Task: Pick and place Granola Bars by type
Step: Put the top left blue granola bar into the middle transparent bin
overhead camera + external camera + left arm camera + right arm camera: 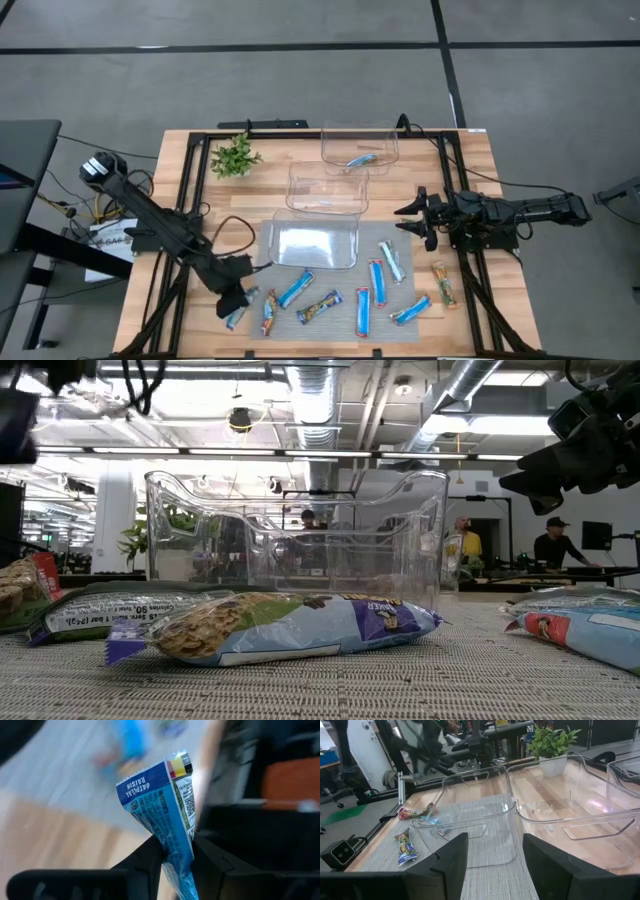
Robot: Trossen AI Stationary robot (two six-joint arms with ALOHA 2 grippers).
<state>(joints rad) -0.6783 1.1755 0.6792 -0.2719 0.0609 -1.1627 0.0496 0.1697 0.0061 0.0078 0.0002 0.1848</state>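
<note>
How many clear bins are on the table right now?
3. The far bin holds a blue bar; the middle bin sits just in front of it; the near bin stands on the grey mat. None seem hidden.

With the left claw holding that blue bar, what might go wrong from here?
1. The left claw pinches the blue bar around its middle, but it may swing or slip out in transit.
2. Only the far bin holds a bar; choosing the wrong bin would mix types.
</note>
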